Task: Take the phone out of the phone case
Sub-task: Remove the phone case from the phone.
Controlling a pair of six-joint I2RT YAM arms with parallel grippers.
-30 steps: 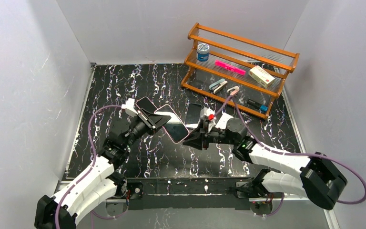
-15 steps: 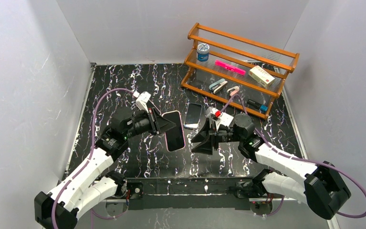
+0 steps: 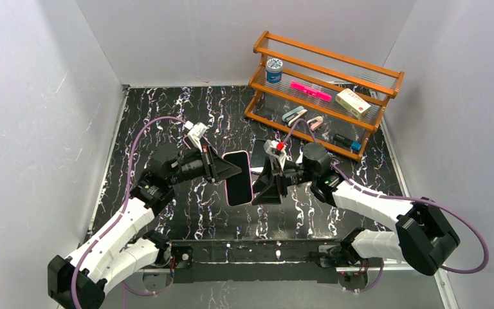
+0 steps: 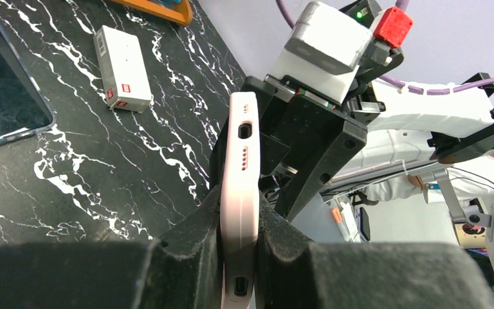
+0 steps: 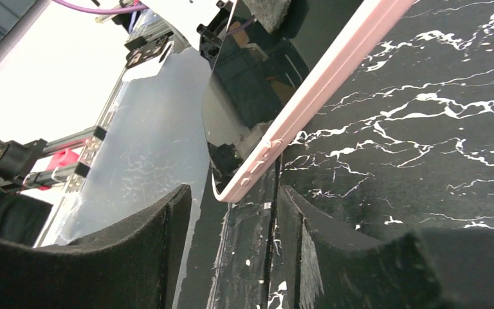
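The phone (image 3: pixel 238 187), its dark screen set in the pink phone case (image 4: pixel 242 154), hangs above the middle of the table. My left gripper (image 3: pixel 226 172) is shut on it from the left, and in the left wrist view its pads (image 4: pixel 193 225) squeeze the case's two faces. My right gripper (image 3: pixel 264 187) stands open just right of the phone. The right wrist view shows the case's lower corner (image 5: pixel 241 187) just ahead of the gap between its fingers (image 5: pixel 167 219), touching neither one.
A second dark phone (image 4: pixel 6 90) lies flat on the marbled table (image 3: pixel 167 122), with a small white box (image 4: pixel 123 67) beside it. A wooden shelf (image 3: pixel 325 84) with a tin, staplers and boxes stands at the back right. White walls enclose the table.
The left gripper turned the phone and carried it slightly right. The right gripper opened, backed off the phone, then came in again toward its right edge.
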